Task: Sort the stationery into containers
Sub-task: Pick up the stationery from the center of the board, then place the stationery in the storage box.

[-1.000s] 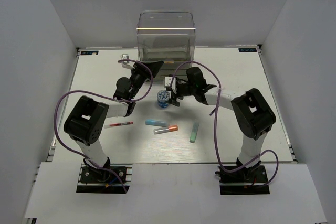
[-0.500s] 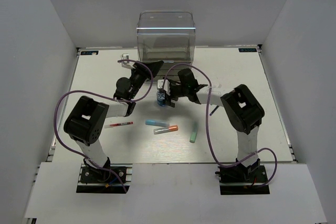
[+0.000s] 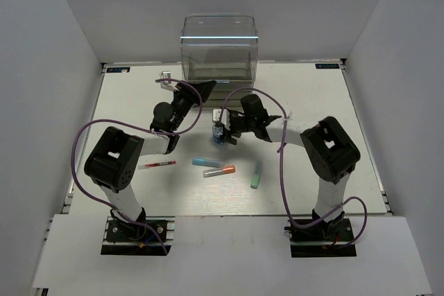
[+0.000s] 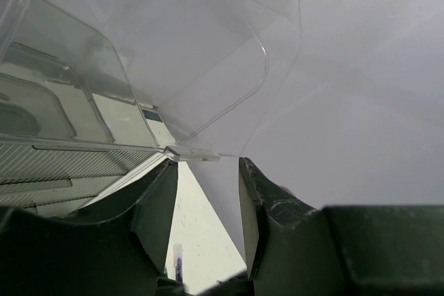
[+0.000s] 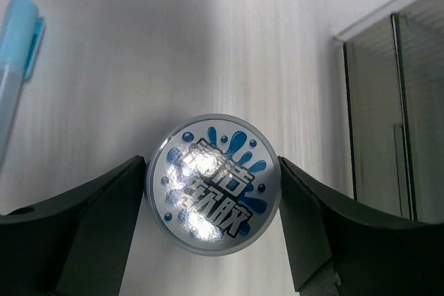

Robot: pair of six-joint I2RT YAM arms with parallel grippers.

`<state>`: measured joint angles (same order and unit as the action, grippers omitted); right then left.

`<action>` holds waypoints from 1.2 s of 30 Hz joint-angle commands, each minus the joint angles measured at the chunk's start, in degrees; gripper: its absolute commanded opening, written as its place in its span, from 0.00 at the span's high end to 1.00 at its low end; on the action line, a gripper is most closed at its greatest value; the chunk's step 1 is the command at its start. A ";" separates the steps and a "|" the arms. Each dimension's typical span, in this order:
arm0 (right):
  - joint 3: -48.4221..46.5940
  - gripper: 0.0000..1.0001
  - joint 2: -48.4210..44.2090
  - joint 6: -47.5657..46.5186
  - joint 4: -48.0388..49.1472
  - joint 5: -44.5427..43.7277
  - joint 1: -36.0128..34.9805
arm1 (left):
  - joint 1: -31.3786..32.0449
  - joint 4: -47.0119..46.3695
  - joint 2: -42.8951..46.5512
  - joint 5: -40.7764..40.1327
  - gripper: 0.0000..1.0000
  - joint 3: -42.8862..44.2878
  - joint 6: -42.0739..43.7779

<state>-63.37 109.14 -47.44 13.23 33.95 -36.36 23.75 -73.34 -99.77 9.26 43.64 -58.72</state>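
Note:
The round blue-and-white tub [image 5: 214,185] stands on the table just in front of the clear smoky container [image 3: 219,50]. My right gripper [image 5: 213,164] reaches down over the tub [image 3: 219,132], and both fingers touch its sides. My left gripper [image 4: 206,161] sits at the container's lower front [image 3: 203,88] with its jaws apart. A clear drawer lip [image 4: 191,152] rests at its fingertips, with nothing squeezed between them. A light-blue marker [image 3: 207,162], a grey orange-tipped marker [image 3: 219,170], a pale-green marker [image 3: 257,175] and a thin red pen [image 3: 157,165] lie nearer the arms.
A dark purple pen [image 4: 178,268] shows on the table between the left fingers. The container's drawer front [image 5: 388,102] stands close behind the tub. The light-blue marker [image 5: 14,67] lies at the left edge of the right wrist view. White walls enclose the table.
My right gripper's fingers have closed in onto the tub's sides. The left arm has not moved.

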 commanded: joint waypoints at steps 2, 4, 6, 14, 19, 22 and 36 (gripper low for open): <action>6.32 0.97 -10.35 1.12 11.88 -4.50 0.06 | -0.19 -10.68 2.30 -0.99 0.49 1.71 1.24; 8.34 1.00 -12.54 1.47 15.57 -7.65 0.41 | -0.19 -10.68 2.82 -0.99 0.49 1.71 1.24; 9.58 1.00 -14.83 0.34 17.43 -9.08 0.59 | -0.19 -10.07 2.82 -0.99 0.49 1.71 1.24; 12.84 1.00 -15.45 -4.50 32.90 -15.22 0.85 | -0.19 -10.07 3.35 -0.47 0.49 3.29 1.24; 10.38 1.00 -14.31 -5.12 35.80 -16.73 0.68 | -0.19 -8.92 4.58 -0.47 0.48 3.82 1.77; 10.46 1.00 -14.31 -5.03 37.56 -17.43 0.59 | -0.19 -8.92 5.11 -0.47 0.48 4.43 1.77; 6.87 1.00 -12.65 1.21 45.91 -22.17 0.68 | -0.19 -7.87 5.64 0.06 0.48 5.58 1.77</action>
<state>-52.12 95.55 -47.66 49.56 14.48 -35.75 23.75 -74.63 -97.17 9.87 47.03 -57.84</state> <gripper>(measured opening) 0.765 0.518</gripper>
